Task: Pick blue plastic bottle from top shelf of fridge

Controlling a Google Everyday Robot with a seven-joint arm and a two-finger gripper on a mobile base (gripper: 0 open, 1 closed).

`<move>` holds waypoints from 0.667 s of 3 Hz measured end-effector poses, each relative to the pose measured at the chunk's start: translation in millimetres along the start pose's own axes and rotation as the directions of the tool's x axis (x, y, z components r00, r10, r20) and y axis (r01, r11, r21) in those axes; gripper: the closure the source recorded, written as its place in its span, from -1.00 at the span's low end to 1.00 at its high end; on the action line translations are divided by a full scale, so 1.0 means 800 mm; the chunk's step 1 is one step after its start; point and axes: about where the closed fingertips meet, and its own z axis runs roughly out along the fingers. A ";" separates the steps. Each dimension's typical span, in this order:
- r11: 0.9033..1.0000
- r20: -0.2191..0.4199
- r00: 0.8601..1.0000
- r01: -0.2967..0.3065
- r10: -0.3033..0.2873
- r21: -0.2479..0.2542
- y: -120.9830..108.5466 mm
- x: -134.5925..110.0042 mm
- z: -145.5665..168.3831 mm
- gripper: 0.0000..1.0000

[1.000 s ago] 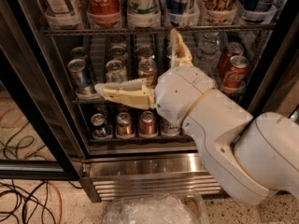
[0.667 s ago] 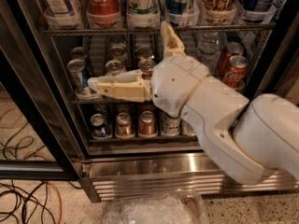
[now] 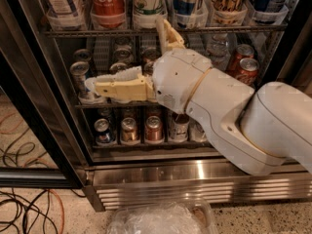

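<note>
Bottles stand in a row on the top shelf point(image 3: 229, 29) of the fridge point(image 3: 195, 172), and the blue plastic bottle point(image 3: 62, 1) looks to be the one at the far left, with the pale bluish-white label. Only its lower part shows; the cap is cut off at the top. It sits upright in a clear tray point(image 3: 66, 21), just beside the red Coca-Cola bottle point(image 3: 107, 1). The gripper point(image 3: 129, 55) is lower down, in front of the rack of cans point(image 3: 80, 74), and off to the right of the bottle. Its two fingers are spread wide apart and hold nothing. One finger point(image 3: 119, 86) points left across the cans. The other point(image 3: 165, 33) points up, with its tip in front of the top shelf's edge. The job now is likely to get up to the bottle. To do it well, the gripper should rise and go left until the bottle is between the fingers, with one finger on each side of it. It should keep off the red bottle, or things could tip. The big white arm point(image 3: 243, 116) comes in from the lower right, bent at the wrist, and it hides many cans on the racks behind it.
</note>
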 end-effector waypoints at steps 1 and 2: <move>1.000 0.016 1.000 -0.002 0.002 0.009 0.005 -0.003 0.009 -1.00; 1.000 0.035 0.999 -0.006 0.005 0.029 0.009 -0.007 0.025 -1.00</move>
